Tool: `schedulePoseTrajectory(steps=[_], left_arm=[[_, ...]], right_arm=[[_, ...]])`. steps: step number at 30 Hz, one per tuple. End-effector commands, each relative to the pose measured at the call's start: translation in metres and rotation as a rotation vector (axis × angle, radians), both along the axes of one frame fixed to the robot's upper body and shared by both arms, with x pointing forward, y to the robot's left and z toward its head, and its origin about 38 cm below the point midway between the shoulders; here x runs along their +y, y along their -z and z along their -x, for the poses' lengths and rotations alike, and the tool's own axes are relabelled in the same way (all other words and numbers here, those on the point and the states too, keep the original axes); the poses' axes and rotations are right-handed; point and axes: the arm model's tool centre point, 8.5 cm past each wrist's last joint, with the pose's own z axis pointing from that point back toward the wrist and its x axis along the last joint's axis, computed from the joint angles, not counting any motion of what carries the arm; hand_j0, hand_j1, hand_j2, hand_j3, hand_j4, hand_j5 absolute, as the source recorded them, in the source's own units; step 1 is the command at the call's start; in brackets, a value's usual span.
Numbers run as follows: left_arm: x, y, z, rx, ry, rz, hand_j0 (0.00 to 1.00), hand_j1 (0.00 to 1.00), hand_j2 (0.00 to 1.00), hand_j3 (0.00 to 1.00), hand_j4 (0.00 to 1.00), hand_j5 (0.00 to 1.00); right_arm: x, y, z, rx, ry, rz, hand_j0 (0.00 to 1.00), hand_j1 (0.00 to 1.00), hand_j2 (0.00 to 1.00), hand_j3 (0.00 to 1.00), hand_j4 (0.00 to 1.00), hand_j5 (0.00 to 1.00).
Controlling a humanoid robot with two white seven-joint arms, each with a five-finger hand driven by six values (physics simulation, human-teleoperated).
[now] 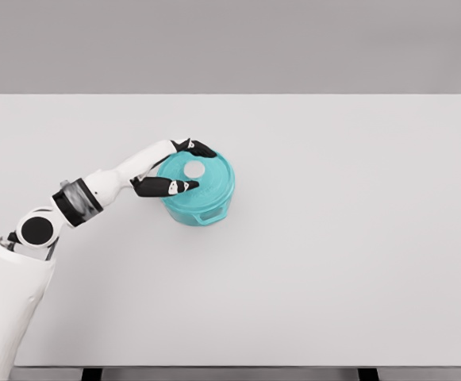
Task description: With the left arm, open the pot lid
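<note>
One arm alone shows in the head view, the left, coming in from the lower left corner and reaching up and to the right across the white table (pixel 333 262). Its left hand (pixel 174 168) lies at the left side of the teal pot (pixel 201 208), which stands a little left of the table's middle, well apart from every edge. The lid (pixel 202 176), the same teal as the pot, sits flat and closed on the rim, with a small pale round knob (pixel 194 169) near its centre. The dark fingers (pixel 170 187) are spread around the lid: one group reaches over the far left rim of the lid, another lies along its near left edge, so that the lid's left portion sits between them. Whether they press on the lid or only lie beside it cannot be told at this size. A handle-like ledge juts from the pot's near wall. No brand, label or writing can be read on the pot, the lid, the arm or the table.
</note>
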Motion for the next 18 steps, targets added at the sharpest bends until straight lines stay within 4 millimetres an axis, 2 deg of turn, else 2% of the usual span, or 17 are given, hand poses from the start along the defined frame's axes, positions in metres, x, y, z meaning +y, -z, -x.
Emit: schedulePoseTrajectory(steps=[1, 18], left_arm=[[0.0008, 0.0018, -0.0006, 0.007, -0.004, 0.001, 0.69, 0.69, 0.69, 0.69, 0.69, 0.69], [0.0022, 0.008, -0.0086, 0.012, -0.021, -0.036, 0.68, 0.68, 0.68, 0.68, 0.68, 0.68]], right_arm=[[0.0, 0.0, -0.0001, -0.001, 0.0, 0.0, 1.0, 1.0, 1.0, 1.0, 1.0, 1.0], [0.0, 0.0, 0.0001, 0.001, 0.0, 0.0, 1.0, 1.0, 1.0, 1.0, 1.0, 1.0]])
